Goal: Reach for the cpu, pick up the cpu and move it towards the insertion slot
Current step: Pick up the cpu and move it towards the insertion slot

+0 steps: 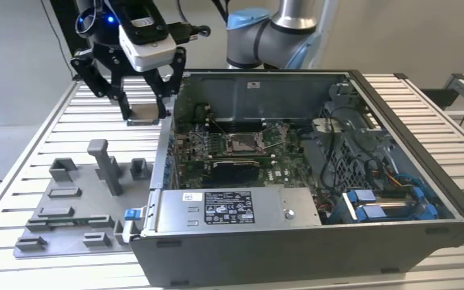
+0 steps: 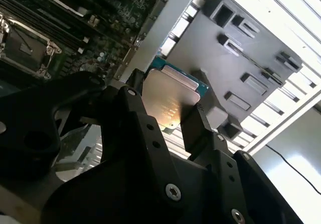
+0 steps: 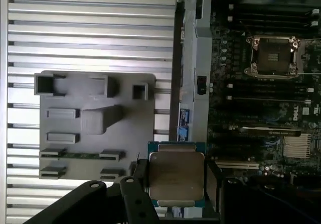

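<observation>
The cpu (image 1: 145, 113) is a thin square chip with a silvery metal top face and hangs in the air between the black fingers of my gripper (image 1: 145, 112), which is shut on its two opposite edges. It sits above the slatted table, just outside the side wall of the open computer case on the exterior view's left. Both wrist views show the cpu (image 2: 170, 97) (image 3: 176, 176) clamped in the gripper (image 2: 168, 116) (image 3: 176, 183). The insertion slot (image 1: 244, 142) (image 3: 273, 57) (image 2: 22, 48) is a square socket with a shiny metal frame on the green board inside the case. Its frame stands open.
A grey fixture plate (image 1: 70, 208) (image 3: 95, 118) with upright blocks lies on the slatted table (image 1: 31, 145), on the exterior view's left of the case. The case wall (image 1: 164, 151) stands between gripper and board. A power supply (image 1: 232, 208) and cables (image 1: 353, 151) fill the case's near and right parts.
</observation>
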